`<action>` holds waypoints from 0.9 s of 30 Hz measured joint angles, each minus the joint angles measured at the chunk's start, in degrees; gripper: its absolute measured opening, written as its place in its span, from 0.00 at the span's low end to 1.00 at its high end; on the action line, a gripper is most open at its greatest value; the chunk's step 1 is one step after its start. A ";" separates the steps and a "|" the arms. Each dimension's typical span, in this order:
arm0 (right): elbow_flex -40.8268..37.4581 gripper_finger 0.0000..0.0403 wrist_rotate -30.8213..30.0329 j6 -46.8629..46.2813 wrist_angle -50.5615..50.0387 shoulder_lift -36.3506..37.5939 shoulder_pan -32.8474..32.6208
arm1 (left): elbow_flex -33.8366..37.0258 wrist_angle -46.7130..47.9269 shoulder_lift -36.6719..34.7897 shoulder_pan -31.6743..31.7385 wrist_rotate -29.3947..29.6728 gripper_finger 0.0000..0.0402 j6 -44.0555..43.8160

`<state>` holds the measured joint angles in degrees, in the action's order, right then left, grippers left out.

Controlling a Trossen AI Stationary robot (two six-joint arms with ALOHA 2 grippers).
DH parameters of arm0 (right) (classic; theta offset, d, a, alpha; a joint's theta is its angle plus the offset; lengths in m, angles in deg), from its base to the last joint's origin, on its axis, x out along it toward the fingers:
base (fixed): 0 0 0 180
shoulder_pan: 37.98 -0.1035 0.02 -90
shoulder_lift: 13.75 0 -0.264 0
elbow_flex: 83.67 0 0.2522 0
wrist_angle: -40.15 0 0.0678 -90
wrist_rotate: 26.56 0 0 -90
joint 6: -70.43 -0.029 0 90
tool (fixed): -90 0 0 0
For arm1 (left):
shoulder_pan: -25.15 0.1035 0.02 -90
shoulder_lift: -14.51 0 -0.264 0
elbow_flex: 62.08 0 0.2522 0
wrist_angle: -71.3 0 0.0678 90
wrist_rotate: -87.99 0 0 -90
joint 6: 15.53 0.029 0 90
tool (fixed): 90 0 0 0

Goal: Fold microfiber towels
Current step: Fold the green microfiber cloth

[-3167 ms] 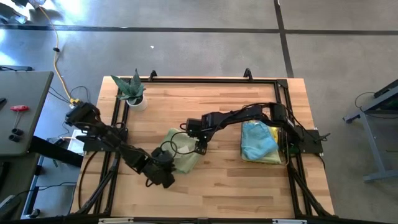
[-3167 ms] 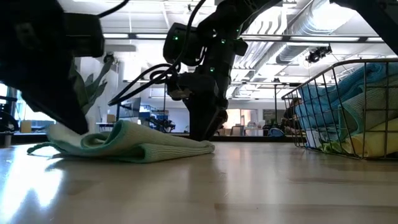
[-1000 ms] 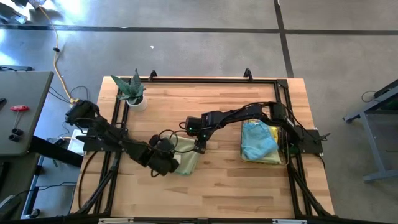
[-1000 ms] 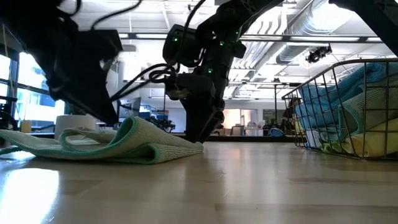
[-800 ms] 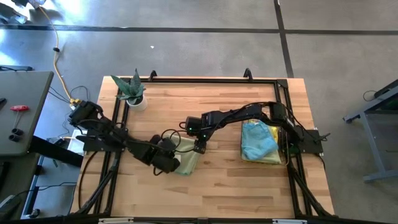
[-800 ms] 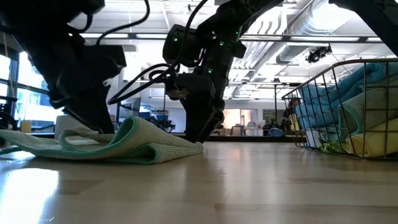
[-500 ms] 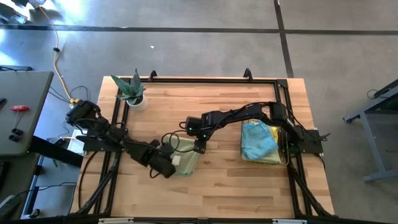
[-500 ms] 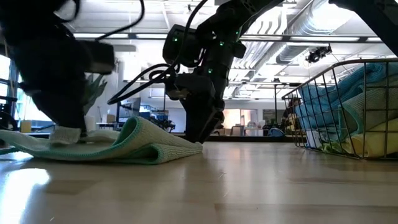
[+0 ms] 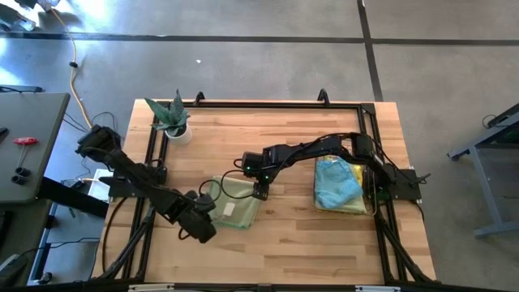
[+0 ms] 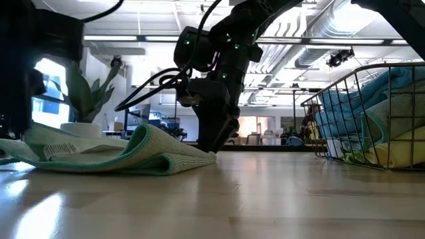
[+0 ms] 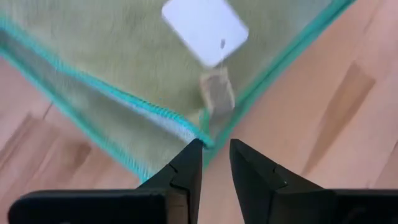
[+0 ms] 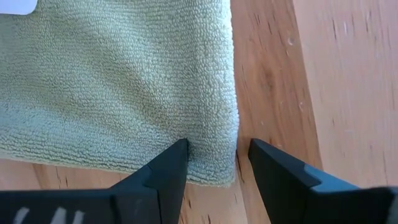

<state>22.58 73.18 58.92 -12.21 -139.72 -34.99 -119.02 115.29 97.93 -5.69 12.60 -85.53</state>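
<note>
the pale green towel [image 9: 236,203] lies in a loose fold at the centre of the high view, its teal-edged corner free below the left hand [image 9: 203,206], whose fingers stand narrow above that corner. the right hand [image 9: 260,193] presses the towel's upper right edge with its fingers spread around the folded border, though whether it truly clamps the cloth is hard to judge. bare counter [image 9: 308,235] lies open along the lower frame. the wire basket [image 9: 347,186] of towels sits at right, the potted plant [image 9: 173,119] upper left.
</note>
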 joint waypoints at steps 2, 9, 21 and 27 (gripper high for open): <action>0.02 0.43 -0.01 0.00 0.00 0.00 0.01 | 0.00 0.98 0.00 -0.87 -0.51 0.18 -2.02; 0.02 0.43 0.00 0.01 0.01 0.00 0.00 | -2.15 -0.19 -0.48 -1.63 3.14 0.18 -2.80; 0.00 0.43 -0.44 -0.23 1.57 -0.07 0.00 | -4.17 2.33 2.38 5.39 22.06 0.18 4.23; 0.00 0.43 -0.79 -2.01 1.64 -0.07 0.00 | -4.15 0.22 6.00 9.22 17.31 0.18 9.32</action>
<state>22.58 72.39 56.92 -10.58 -139.79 -34.99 -123.17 115.50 103.93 3.53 29.91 -76.21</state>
